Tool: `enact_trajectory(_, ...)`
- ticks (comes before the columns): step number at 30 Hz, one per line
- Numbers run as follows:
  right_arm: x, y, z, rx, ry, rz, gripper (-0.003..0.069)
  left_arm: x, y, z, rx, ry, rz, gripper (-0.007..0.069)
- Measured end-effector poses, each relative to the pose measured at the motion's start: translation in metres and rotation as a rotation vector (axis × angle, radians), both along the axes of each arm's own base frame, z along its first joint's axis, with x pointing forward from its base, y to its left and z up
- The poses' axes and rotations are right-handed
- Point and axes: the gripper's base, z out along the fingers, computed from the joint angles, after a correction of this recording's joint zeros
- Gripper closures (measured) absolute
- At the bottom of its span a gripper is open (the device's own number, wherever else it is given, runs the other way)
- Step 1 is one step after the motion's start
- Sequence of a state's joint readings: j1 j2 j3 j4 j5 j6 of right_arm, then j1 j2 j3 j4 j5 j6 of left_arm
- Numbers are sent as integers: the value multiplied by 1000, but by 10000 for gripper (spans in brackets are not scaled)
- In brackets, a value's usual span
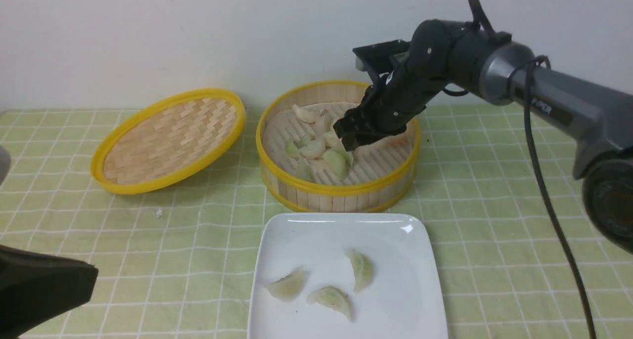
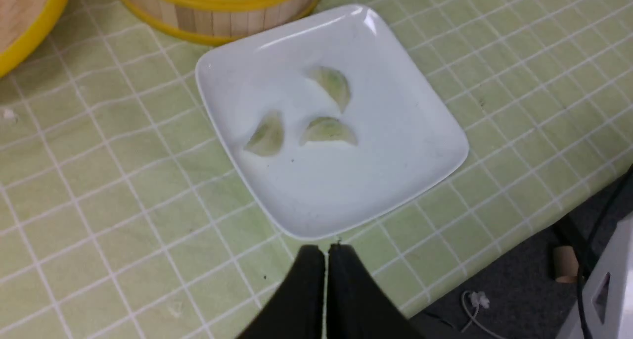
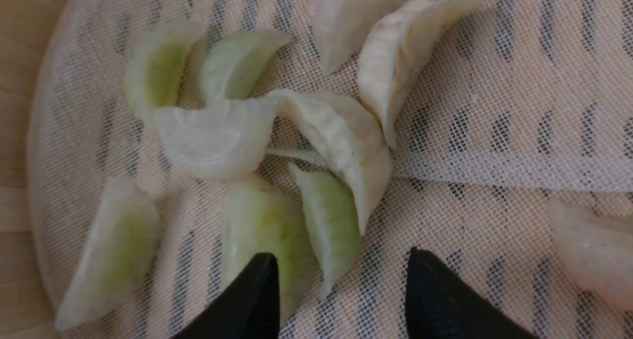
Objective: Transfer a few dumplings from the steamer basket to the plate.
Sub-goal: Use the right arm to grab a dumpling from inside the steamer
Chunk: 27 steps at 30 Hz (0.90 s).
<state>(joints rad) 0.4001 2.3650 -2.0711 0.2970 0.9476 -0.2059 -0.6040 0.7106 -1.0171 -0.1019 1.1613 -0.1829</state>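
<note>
The steamer basket stands behind the plate and holds several pale green and whitish dumplings. My right gripper is open and down inside the basket, over the dumplings. In the right wrist view its jaws stand wide apart with the tip of a green dumpling between them, not gripped. Three dumplings lie on the plate. My left gripper is shut and empty, held high to the left of the plate.
The shallow woven lid lies tilted to the left of the basket. A white mesh liner covers the basket floor. A green checked cloth covers the table; its edge shows in the left wrist view. A black cable hangs from my right arm.
</note>
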Motion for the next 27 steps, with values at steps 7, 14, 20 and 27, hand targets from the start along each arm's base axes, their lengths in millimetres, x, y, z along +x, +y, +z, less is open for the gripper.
enact_trajectory(7,6,2,-19,13,2,-31,330,3,6,-4,72,-15,37,631)
enact_trajectory(14,8,4,-29,20,20,-37,370,4,7,-4,84,-23,50,631)
enact_trajectory(20,5,8,-26,-9,28,-14,537,5,8,-4,90,-27,53,631)
enact_trajectory(27,-6,-3,1,-144,130,-6,535,5,8,-4,89,-31,54,631)
